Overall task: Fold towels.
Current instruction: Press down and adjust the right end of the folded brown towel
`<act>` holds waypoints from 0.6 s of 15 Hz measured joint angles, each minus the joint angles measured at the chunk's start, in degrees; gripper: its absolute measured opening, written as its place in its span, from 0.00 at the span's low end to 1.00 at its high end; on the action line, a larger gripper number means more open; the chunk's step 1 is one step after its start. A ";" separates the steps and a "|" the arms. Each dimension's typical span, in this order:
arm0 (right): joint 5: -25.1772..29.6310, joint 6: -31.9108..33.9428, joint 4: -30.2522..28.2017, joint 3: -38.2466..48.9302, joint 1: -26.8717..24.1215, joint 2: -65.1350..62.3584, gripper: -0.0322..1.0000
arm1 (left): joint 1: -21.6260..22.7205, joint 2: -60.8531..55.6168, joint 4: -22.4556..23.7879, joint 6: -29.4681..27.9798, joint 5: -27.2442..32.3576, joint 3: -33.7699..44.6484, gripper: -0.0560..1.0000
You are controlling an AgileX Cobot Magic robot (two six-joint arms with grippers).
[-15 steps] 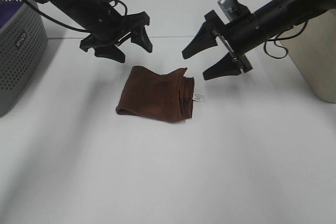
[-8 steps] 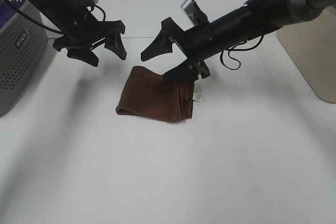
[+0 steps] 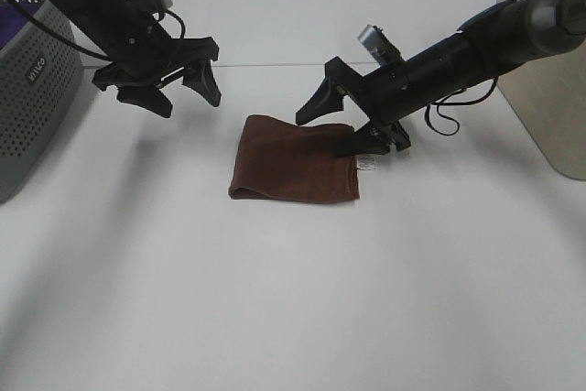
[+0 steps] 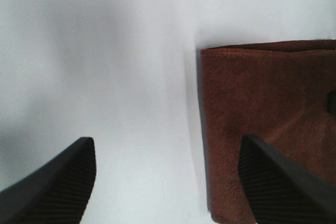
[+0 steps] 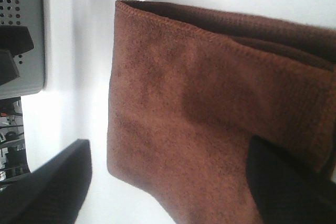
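The dark reddish-brown towel (image 3: 291,158) lies folded into a flat rectangle in the middle of the white table, its small white tag (image 3: 368,164) at the right edge. My right gripper (image 3: 341,127) is open and low over the towel's right part. One finger is above the back edge and the other rests at the right edge by the tag. The right wrist view shows the towel (image 5: 199,119) filling the space between the open fingers (image 5: 294,187). My left gripper (image 3: 180,96) is open and empty, above the table to the back left of the towel (image 4: 268,124).
A grey perforated basket (image 3: 32,89) holding purple fabric (image 3: 14,17) stands at the left edge; it also shows in the right wrist view (image 5: 21,24). A beige object (image 3: 549,89) stands at the right edge. The white table (image 3: 293,299) stretches toward the front.
My right gripper swung in over the towel, then drew back right, and the towel shifted right and lies squarer. My left gripper moved left, then held still.
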 joint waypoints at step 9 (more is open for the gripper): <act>5.90 7.45 -17.19 0.00 -3.72 -5.73 0.79 | 0.00 0.46 -3.21 -0.63 0.23 0.00 0.73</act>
